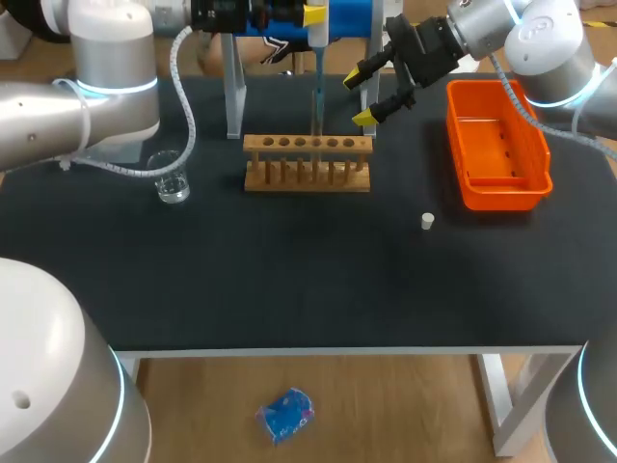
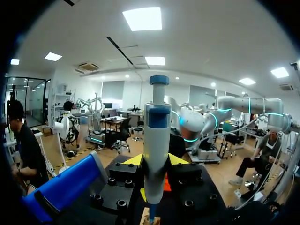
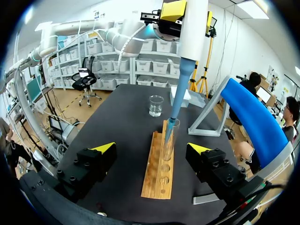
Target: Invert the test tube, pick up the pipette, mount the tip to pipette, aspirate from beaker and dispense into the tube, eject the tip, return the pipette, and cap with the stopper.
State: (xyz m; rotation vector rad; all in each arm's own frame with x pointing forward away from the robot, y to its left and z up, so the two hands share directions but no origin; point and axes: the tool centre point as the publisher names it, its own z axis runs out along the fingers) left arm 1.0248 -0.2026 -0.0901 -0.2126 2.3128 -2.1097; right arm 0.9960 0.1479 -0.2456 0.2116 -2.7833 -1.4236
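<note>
My left tool is clamped on the pipette, with a yellow fingertip on each side of its white body. It holds the pipette upright, straight above the wooden rack. The pipette's blue tip reaches down inside the mouth of the test tube, which stands upright in one of the rack's holes.

My right tool hangs just behind the rack's right end, fingers spread wide with nothing gripped. From its own camera, the rack and tube lie ahead between the open fingers.

The beaker stands on the table to the left of the rack, apart from it. The small white stopper lies in front of the rack and to its right. The orange bin sits farther right of the rack. The pipette stand is just behind the rack.
</note>
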